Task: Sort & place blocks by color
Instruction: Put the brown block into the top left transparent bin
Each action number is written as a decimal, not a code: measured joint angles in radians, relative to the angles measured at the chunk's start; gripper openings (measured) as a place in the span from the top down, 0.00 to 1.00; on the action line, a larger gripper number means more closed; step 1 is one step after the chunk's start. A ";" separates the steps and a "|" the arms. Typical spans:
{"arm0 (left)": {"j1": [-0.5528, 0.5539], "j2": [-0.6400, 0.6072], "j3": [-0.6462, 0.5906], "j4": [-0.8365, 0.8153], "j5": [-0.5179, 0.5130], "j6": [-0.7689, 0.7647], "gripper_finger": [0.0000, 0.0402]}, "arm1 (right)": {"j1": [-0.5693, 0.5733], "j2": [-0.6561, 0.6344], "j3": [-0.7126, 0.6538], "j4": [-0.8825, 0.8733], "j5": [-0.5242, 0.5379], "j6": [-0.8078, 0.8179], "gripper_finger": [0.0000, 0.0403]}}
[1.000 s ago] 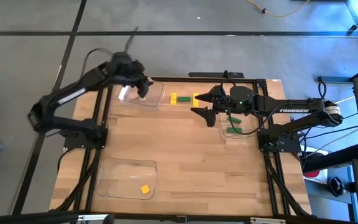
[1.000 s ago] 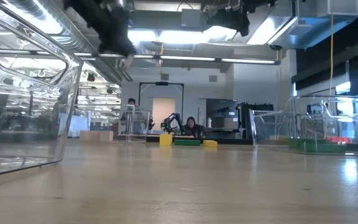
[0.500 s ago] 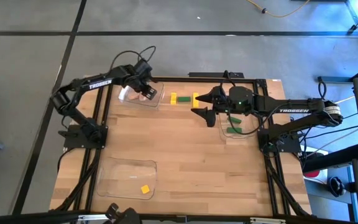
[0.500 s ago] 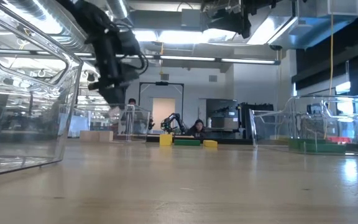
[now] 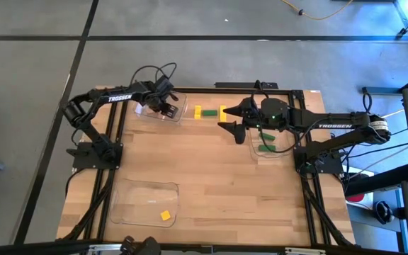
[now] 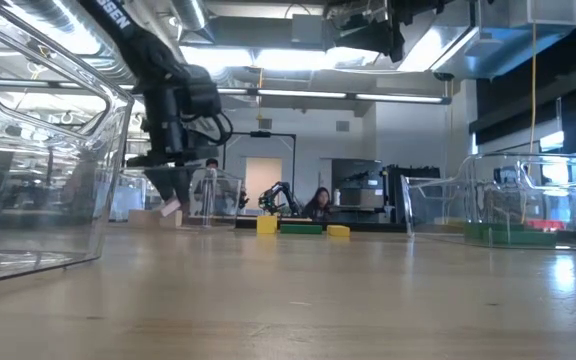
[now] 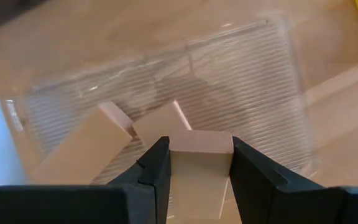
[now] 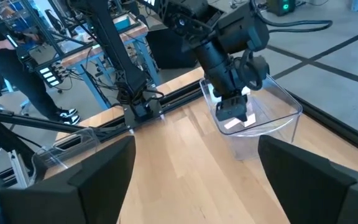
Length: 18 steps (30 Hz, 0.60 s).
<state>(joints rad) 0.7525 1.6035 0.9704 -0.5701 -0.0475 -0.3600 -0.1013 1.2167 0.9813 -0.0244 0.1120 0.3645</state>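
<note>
While my right gripper (image 5: 231,117) waits spread, my left gripper (image 7: 194,163) pinches a tan block (image 7: 199,168) above the clear tray (image 7: 272,93).

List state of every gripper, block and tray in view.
Left gripper: shut on tan block, over the far-left tray.
Right gripper: open, empty, hovering beside the right tray.
Loose tan blocks: lying in the far-left tray.
Green blocks: in the right tray.
Near tray: holds one yellow block.
Yellow and green blocks: unsorted on the table's far edge.
</note>
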 joint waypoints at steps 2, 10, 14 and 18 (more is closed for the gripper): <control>0.000 0.000 -0.004 0.013 0.013 -0.001 0.70 | 0.000 0.000 0.000 0.000 0.000 0.000 0.16; 0.000 0.000 -0.006 0.013 0.014 0.000 0.68 | 0.000 0.000 0.000 0.000 0.000 -0.002 0.16; 0.000 0.000 -0.006 0.019 0.008 0.003 0.55 | 0.000 0.000 0.000 0.000 0.000 -0.002 0.16; 0.000 0.000 -0.006 0.042 0.040 0.003 0.46 | 0.000 0.000 0.000 -0.003 0.001 -0.002 0.16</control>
<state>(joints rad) 0.7525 1.6035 0.9646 -0.5284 -0.0072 -0.3569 -0.1013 1.2167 0.9813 -0.0273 0.1127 0.3621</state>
